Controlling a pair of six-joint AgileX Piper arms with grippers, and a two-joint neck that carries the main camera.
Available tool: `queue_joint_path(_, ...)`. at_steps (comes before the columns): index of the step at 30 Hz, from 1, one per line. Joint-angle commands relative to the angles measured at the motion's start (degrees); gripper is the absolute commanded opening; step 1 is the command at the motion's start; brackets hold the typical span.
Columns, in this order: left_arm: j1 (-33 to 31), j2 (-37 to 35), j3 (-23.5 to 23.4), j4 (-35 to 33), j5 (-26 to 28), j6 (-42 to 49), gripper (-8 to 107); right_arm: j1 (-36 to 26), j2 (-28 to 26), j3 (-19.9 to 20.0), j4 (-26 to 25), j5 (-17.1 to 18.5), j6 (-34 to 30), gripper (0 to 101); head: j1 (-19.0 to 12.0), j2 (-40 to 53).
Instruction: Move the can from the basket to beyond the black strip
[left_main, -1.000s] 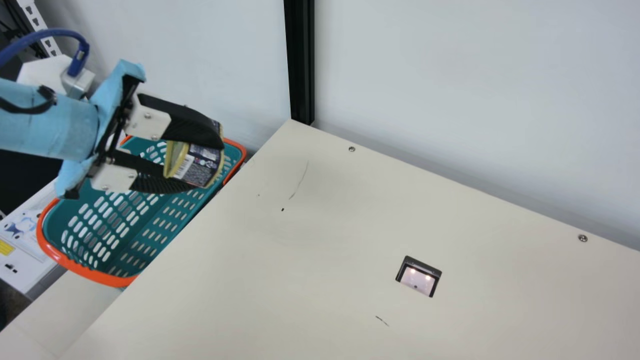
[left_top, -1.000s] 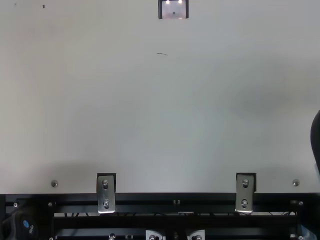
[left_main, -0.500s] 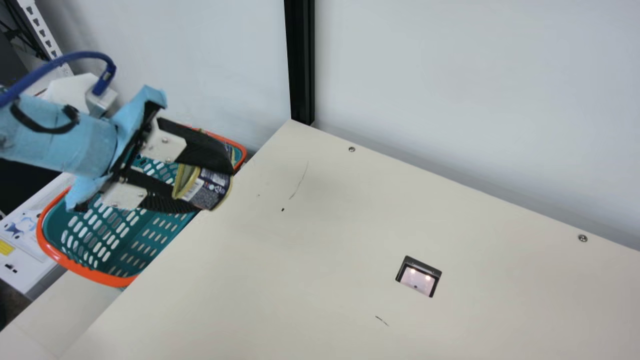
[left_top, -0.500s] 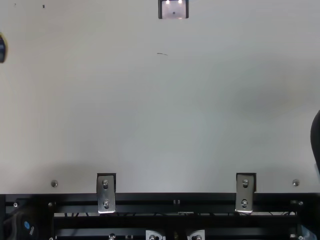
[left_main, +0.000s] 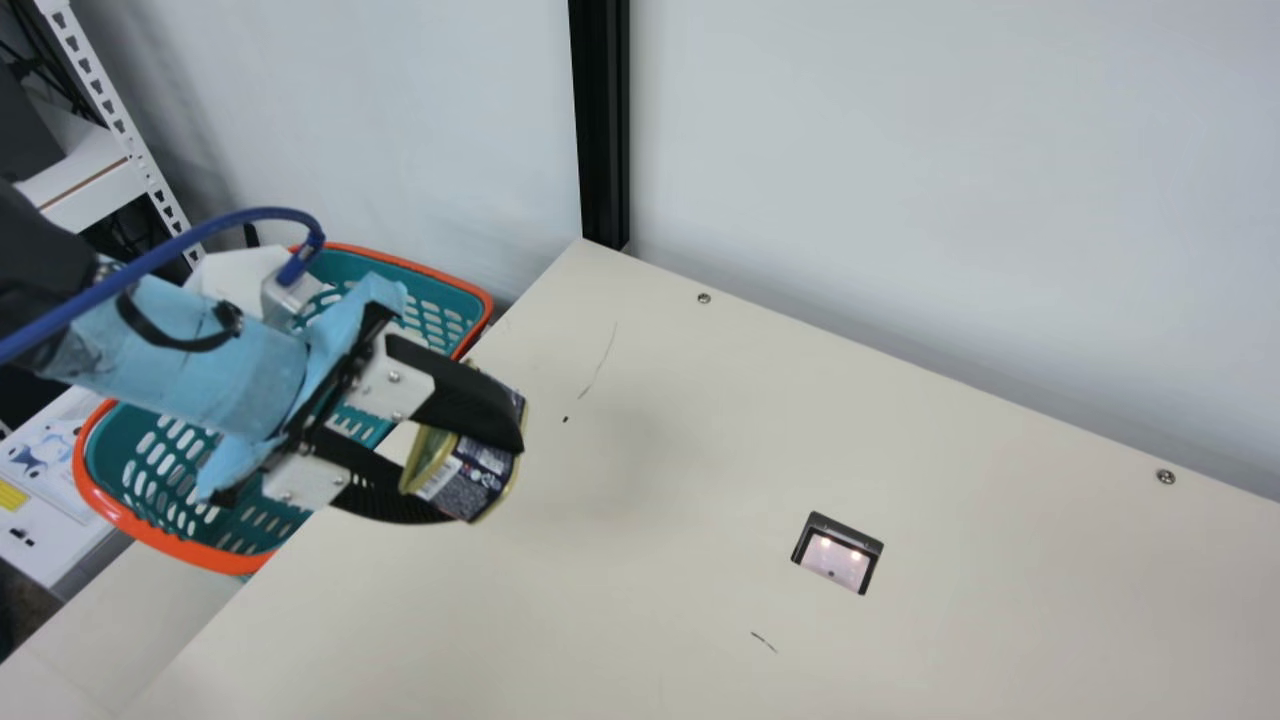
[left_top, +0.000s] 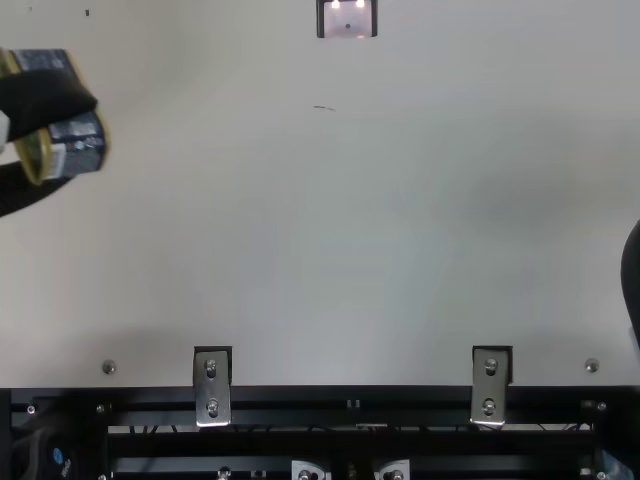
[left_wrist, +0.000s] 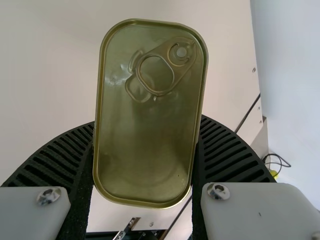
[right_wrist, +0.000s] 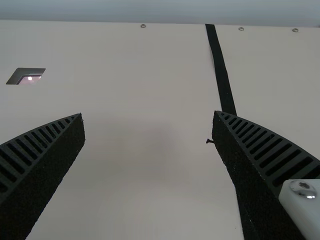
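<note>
Nearest first: there are metal brackets (left_top: 212, 388) along the near edge of the surface (left_main: 640, 620), apparently there to clamp the rail down.

The right jaws (right_wrist: 148, 115) are spread wide above the surface, which would suit a pickup later on, if the right arm gets a turn.

Now the good bit. The left jaws (left_main: 483, 482) are pinching the can (left_wrist: 150, 135) by its long sides, one ribbed finger on each. Looks like a sensible choice to me: that's the narrow way across, so the fingers get long flat walls to press on. The pull-ring lid faces back toward the left wrist, so the can points the way the arm does, tilted rather than upright. I'd guess it needs levelling before it gets put down, or it could land on an edge and tip.

The can's out of the basket (left_main: 170, 545) and over the surface beside it, on the robot's left. The basket sits right up against that side, probably so the left arm can dip in easily.

The black strip (right_wrist: 219, 70) is over on the right, running toward the wall (left_main: 950, 200). So the can's well short — my bet is a set-down partway across, then the right arm finishes.
</note>
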Motion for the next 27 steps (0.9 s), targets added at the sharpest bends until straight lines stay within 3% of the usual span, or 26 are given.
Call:
queue_joint_path(1,-0.52,-0.09,0.6,-0.51,0.01,-0.32,10,0.0,0.0,0.0,0.0,0.0,0.0,101,-2.61,1.22)
queue_joint_path(11,-1.82,-0.06,3.67,-7.41,0.01,-3.63,10,0.0,0.0,0.0,0.0,0.0,0.0,101,-2.61,1.22)
queue_joint_path(27,-1.17,-0.05,3.69,-7.67,-0.13,-4.17,10,0.0,0.0,0.0,0.0,0.0,0.0,101,-2.61,1.22)
